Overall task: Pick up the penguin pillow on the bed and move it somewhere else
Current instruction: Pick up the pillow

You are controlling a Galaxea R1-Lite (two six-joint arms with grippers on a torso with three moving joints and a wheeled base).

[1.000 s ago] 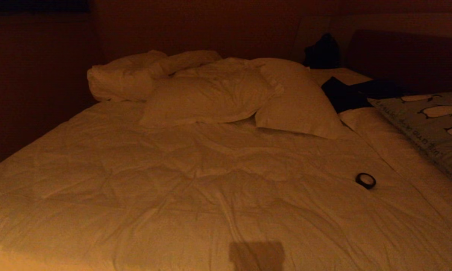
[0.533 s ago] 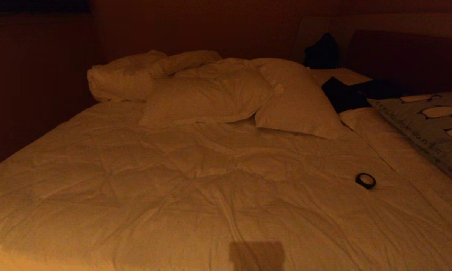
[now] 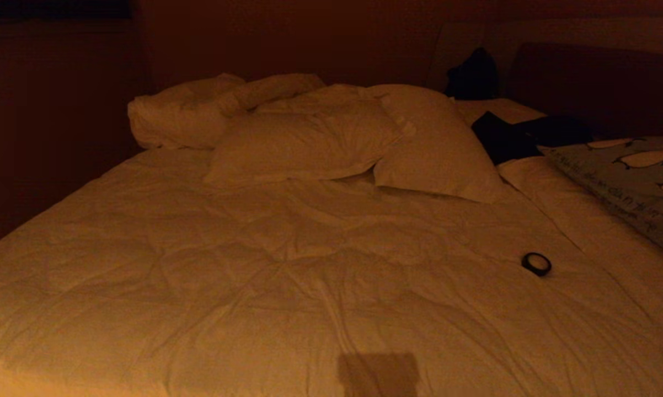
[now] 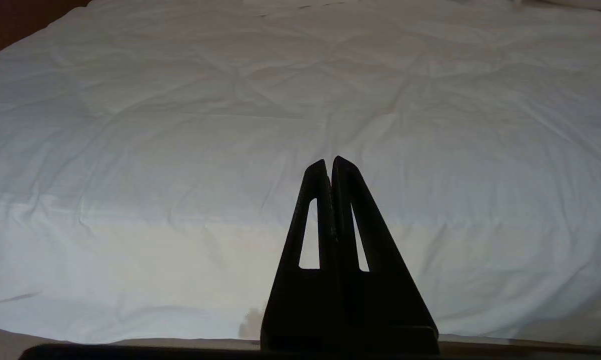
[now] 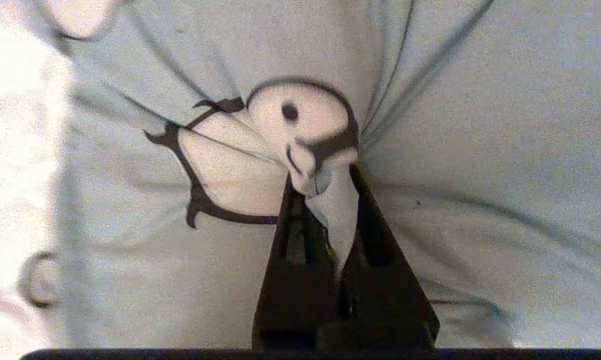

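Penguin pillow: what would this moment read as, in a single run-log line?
right tool: shut on penguin pillow, fabric pinched | pillow: at bed's right edge | left tool: shut, idle above duvet

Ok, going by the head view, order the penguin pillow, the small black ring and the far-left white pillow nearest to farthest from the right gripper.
1. penguin pillow, pinched in the right gripper, right edge.
2. small black ring, on the duvet, right side.
3. far-left white pillow, far corner.
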